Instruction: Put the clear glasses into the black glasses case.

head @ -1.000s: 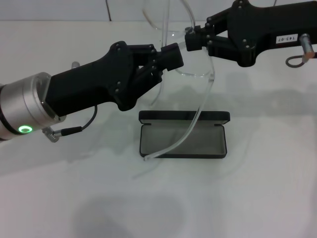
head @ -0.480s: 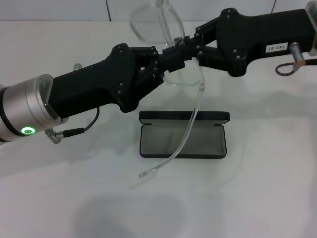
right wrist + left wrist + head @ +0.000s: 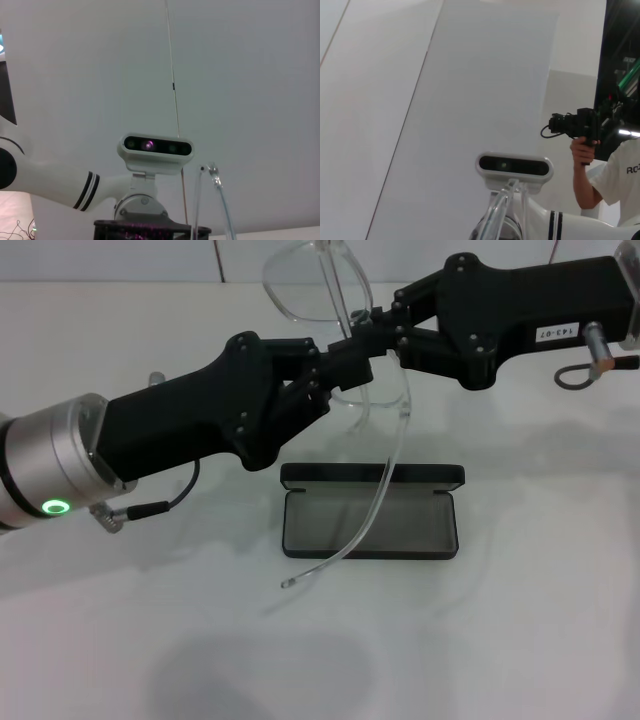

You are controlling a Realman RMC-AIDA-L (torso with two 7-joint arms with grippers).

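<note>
Head view: both hands, left (image 3: 352, 362) and right (image 3: 372, 332), pinch the glasses (image 3: 330, 300) aloft behind the open case (image 3: 370, 512) on the bench (image 3: 520, 640); risk: splayed temple overhangs the case front and snags on lowering.

A small white label (image 3: 558, 332) sits on the side of the right arm's black housing (image 3: 520, 300) in the head view; its dark print appears upside down and seems to read "143-07", though the digits are not certain. In the left wrist view, a person's white T-shirt (image 3: 622, 175) bears dark letters cut by the picture's edge, of which only "RC" can be read.
</note>
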